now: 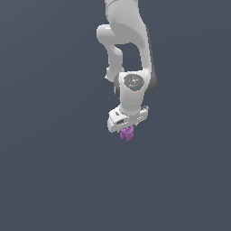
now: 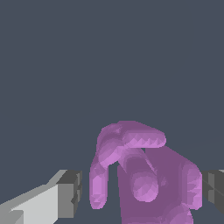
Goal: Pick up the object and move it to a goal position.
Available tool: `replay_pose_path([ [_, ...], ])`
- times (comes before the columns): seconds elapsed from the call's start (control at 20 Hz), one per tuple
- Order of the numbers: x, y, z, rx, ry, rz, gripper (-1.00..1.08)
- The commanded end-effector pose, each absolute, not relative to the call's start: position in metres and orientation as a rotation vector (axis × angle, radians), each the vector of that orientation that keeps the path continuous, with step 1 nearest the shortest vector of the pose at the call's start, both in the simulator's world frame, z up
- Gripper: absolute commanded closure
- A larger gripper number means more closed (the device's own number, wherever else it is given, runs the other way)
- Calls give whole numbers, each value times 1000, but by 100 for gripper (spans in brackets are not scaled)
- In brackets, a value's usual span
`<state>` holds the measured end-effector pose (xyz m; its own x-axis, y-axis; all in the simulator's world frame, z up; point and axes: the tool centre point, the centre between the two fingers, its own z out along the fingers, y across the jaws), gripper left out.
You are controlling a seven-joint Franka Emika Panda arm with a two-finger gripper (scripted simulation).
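The object is a small purple-magenta lumpy thing with short prongs, directly under the white hand of my gripper in the exterior view. In the wrist view the object fills the space between the two grey finger pads. One pad touches its side. The other pad stands a thin sliver away from the nearest prong. The gripper is open around the object. The object's lower part is cut off by the picture's edge.
A plain dark grey-blue surface fills the view all around. The white arm comes down from above. No other objects, edges or markers show.
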<state>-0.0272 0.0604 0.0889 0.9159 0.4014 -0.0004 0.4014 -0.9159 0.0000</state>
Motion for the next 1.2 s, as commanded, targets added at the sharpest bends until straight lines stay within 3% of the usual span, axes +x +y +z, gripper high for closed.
replay_pose_path([
  [0.0, -28, 60, 78, 3075, 646, 0, -92],
  [0.25, -27, 61, 70, 3074, 647, 0, -92],
  [0.3, -27, 61, 70, 3074, 647, 0, 108],
  [1.15, -29, 72, 86, 3074, 648, 2, 108],
])
